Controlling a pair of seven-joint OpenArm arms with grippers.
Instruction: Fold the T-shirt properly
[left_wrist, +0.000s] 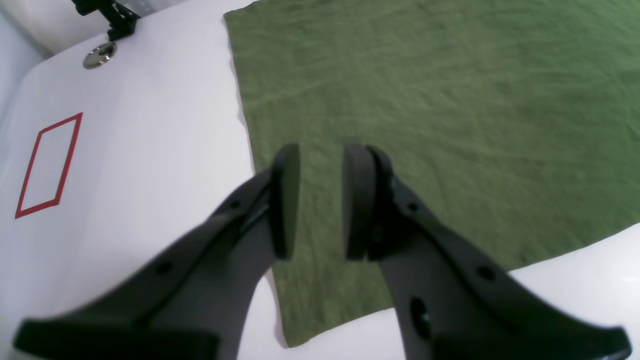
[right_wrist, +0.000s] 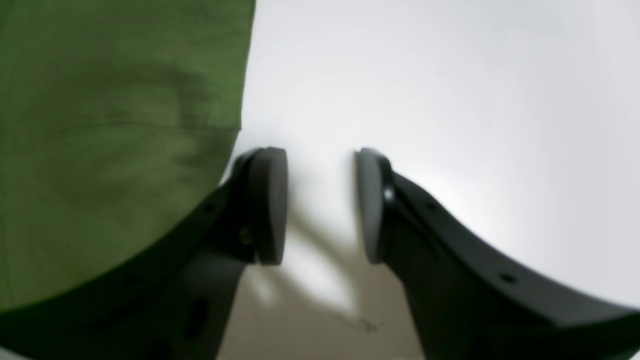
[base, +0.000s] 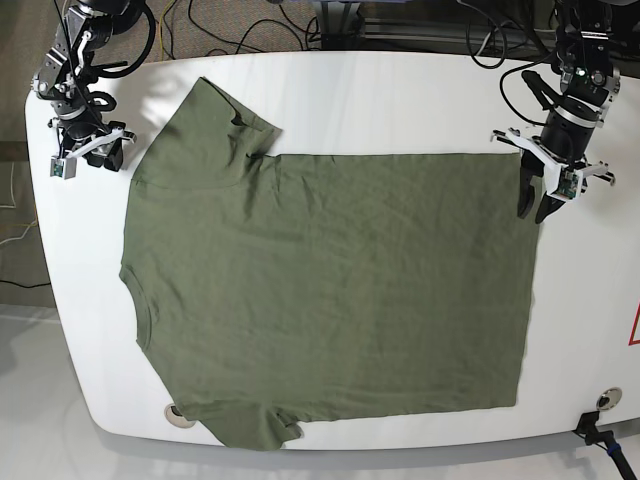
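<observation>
The T-shirt (base: 330, 290) lies flat on the table (base: 400, 100), left gripper (left_wrist: 320, 200) and right gripper (right_wrist: 320, 205) both spread apart, grasping nothing.

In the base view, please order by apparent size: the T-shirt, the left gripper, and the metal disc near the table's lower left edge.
1. T-shirt, by far the largest.
2. Left gripper.
3. Metal disc, the smallest, partly hidden under the shirt.
</observation>
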